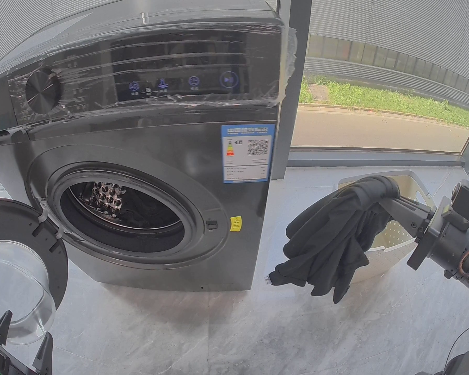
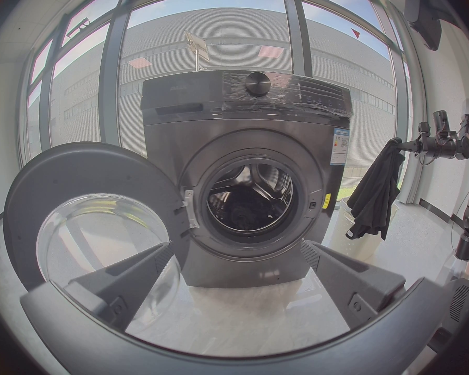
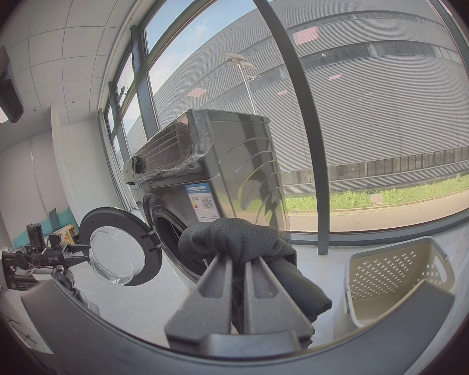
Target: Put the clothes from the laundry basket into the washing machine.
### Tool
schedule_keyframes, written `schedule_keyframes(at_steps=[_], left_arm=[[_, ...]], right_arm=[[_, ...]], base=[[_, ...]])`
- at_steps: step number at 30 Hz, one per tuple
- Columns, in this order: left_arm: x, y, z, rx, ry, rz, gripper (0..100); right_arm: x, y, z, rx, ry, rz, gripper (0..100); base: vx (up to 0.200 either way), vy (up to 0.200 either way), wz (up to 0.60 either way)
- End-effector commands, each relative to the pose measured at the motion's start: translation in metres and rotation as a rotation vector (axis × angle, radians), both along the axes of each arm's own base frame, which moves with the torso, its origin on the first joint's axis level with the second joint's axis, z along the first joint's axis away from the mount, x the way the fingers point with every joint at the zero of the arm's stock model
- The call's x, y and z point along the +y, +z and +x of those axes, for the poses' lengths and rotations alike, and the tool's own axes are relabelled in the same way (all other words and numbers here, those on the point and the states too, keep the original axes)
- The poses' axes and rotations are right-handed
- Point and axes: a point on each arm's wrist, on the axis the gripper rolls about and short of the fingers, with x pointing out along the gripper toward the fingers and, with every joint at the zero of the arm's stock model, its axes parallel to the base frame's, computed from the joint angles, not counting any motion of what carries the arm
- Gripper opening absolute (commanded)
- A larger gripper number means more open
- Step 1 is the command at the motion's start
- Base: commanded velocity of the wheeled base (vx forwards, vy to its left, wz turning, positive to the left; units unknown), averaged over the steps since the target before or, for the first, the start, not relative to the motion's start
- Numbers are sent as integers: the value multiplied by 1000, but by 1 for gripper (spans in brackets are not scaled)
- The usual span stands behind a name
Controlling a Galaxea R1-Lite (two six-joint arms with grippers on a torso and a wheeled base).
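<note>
The right gripper (image 1: 388, 200), clamped on a black garment (image 1: 328, 240) hanging over the basket (image 1: 421, 187), could snag its trailing hem on the washer (image 1: 156, 131) porthole rim, while the left gripper (image 1: 23, 339) sits spread by the door (image 1: 15, 235).

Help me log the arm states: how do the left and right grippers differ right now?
The left gripper has its jaws apart and holds nothing; the right gripper has its jaws shut on a black garment. The left gripper sits low by the open door of the washing machine; the right gripper is raised by the basket, the garment hanging from it. Both are outside the drum.
</note>
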Motion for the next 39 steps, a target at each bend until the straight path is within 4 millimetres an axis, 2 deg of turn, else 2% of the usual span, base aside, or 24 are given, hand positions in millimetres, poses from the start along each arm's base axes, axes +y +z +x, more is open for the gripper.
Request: schedule_keyframes(at_steps=[1, 4, 10, 24, 31, 39], left_arm=[[0, -5, 0, 1, 0, 0, 100], [0, -5, 0, -1, 0, 0, 100], [0, -4, 0, -1, 0, 0, 100], [0, -5, 0, 1, 0, 0, 100], [0, -4, 0, -1, 0, -1, 100], [0, -4, 0, -1, 0, 0, 100]], right_arm=[[1, -1, 0, 3, 2, -2, 0], [0, -1, 0, 3, 1, -2, 0], [1, -3, 0, 9, 4, -7, 0], [0, -4, 0, 12, 2, -9, 0], [0, -7, 0, 20, 2, -15, 0], [0, -7, 0, 22, 2, -16, 0]], base=[[0, 200, 0], [0, 200, 0], [0, 0, 0], [-200, 0, 0], [0, 0, 0], [0, 200, 0]])
